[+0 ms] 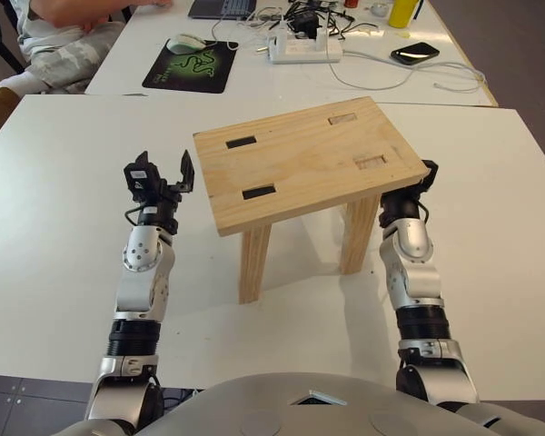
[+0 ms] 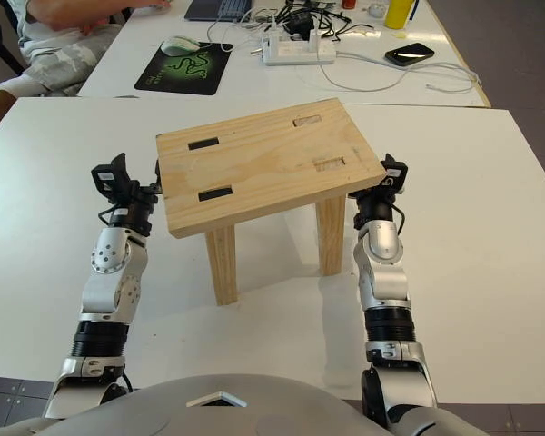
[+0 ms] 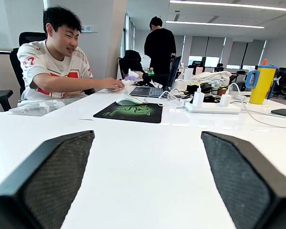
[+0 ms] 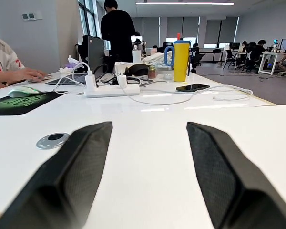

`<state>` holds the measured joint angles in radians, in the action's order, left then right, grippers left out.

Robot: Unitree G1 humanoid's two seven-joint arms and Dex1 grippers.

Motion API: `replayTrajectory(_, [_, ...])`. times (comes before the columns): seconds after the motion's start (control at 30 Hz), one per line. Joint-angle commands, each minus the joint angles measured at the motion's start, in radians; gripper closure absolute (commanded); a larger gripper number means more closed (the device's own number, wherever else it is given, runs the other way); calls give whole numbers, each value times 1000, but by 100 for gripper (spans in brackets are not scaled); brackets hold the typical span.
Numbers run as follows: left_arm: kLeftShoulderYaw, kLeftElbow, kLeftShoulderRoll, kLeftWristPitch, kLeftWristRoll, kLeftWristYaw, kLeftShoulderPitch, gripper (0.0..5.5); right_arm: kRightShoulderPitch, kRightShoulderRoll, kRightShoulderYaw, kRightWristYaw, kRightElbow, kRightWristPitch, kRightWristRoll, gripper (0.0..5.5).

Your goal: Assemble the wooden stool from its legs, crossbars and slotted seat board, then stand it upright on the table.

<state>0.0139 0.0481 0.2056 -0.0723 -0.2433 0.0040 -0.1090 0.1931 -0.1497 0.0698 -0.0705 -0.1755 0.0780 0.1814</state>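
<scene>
Wooden stool (image 1: 313,195): assembled, upright on the white table (image 1: 64,182), about mid-table, between the two arms.

Slotted seat board (image 1: 300,154): on top of the stool, pale wood, rectangular, set slightly askew to the table's near edge. Four slots through it: two dark slots (image 1: 241,142) on the robot's left side, two filled slots (image 1: 371,162) on the right side, plugged with pale wood recessed below the surface.

Legs (image 1: 254,262): two visible beneath the near edge of the board, both planted on the tabletop. Rest of the underside hidden by the board.

Left gripper (image 1: 163,174): raised just beside the board's left edge, near its front corner. Fingers (image 3: 52,181) spread wide, grasping nothing; bare tabletop seen through the gap in the left wrist view. Contact with the board edge not discernible.

Right gripper (image 4: 150,176): at the board's right front corner, partly hidden beneath it in the head views. Fingers (image 4: 81,171) parted, released, nothing held; bare tabletop between them. Contact with the stool not discernible.

Second table (image 1: 254,80): butted against the far edge of the white table, well apart from the stool. On it:
- black mouse pad (image 1: 189,65) with green logo
- computer mouse (image 1: 186,42), at the pad's far edge
- white power strip (image 1: 304,50) with plugged chargers and loose cables
- phone (image 1: 414,53), lying flat toward the right
- laptop (image 1: 220,7), at the far edge
- yellow tumbler (image 4: 180,59) with blue handle, upright beyond the power strip
</scene>
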Motion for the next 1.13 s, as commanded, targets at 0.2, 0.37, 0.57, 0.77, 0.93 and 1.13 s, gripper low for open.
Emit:
replayTrajectory(0.2, [43,123,-26,-56,44,-57,-68,134,36,23,23,37,-148,66,-32,261])
replayTrajectory(0.37, [52,164,-41,-87,56,-78,-93,134,60,30,31,49,-195,88,-40,261])
replayTrajectory(0.57, [59,198,-60,-117,72,-90,-111,134,87,31,41,61,-238,108,-53,261])
replayTrajectory(0.77, [70,224,-74,-138,81,-91,-111,134,104,31,47,76,-281,119,-56,261])
replayTrajectory(0.93, [79,238,-88,-143,87,-87,-100,134,117,33,41,88,-311,99,-64,261])
replayTrajectory(1.13, [80,271,-100,-133,110,-76,-89,134,122,44,24,80,-333,65,-88,261])
